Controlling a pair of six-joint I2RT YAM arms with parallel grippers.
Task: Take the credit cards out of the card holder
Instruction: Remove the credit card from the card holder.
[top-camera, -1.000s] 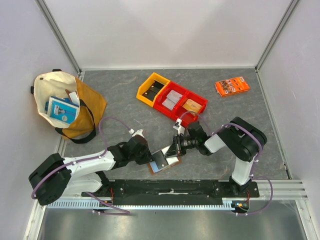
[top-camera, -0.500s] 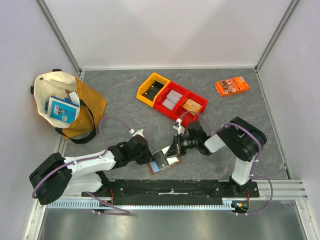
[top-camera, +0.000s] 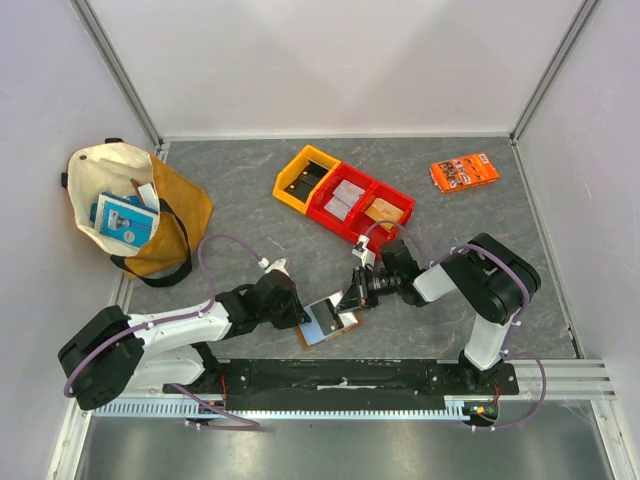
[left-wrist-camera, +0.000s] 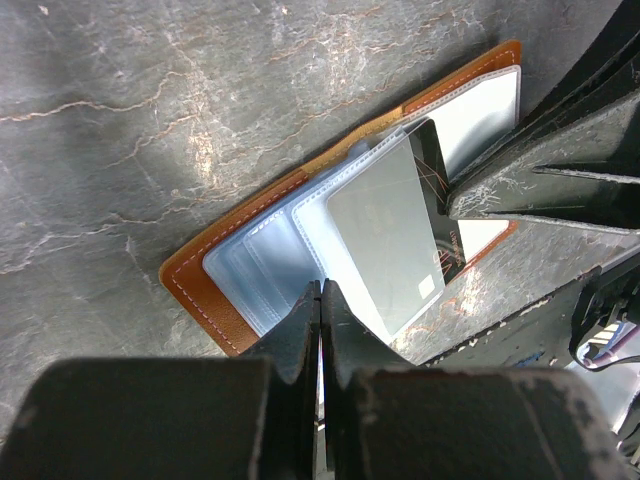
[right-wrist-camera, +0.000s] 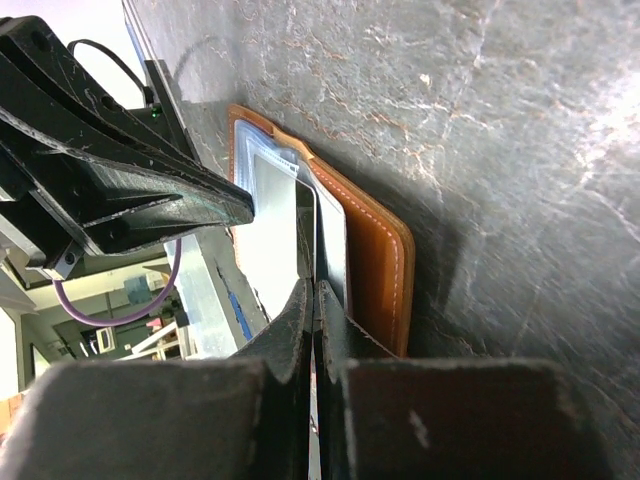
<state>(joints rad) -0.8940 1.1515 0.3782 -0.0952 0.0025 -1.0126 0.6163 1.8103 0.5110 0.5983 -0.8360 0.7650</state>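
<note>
White arms (top-camera: 175, 328), black joints (top-camera: 95, 362), purple cables (top-camera: 203, 262)

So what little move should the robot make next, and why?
Probably the right jaws should draw back, sliding the thin dark card out. They look shut on its edge, while the left jaws pinch the clear sleeves of the open brown leather card holder, pinning it on the grey table.

Right gripper (right-wrist-camera: 313, 298), fingers closed, pinches a credit card (right-wrist-camera: 305, 215) edge protruding from the open card holder (right-wrist-camera: 378, 262). Left gripper (right-wrist-camera: 236, 206) tip meets the holder's sleeves.
</note>
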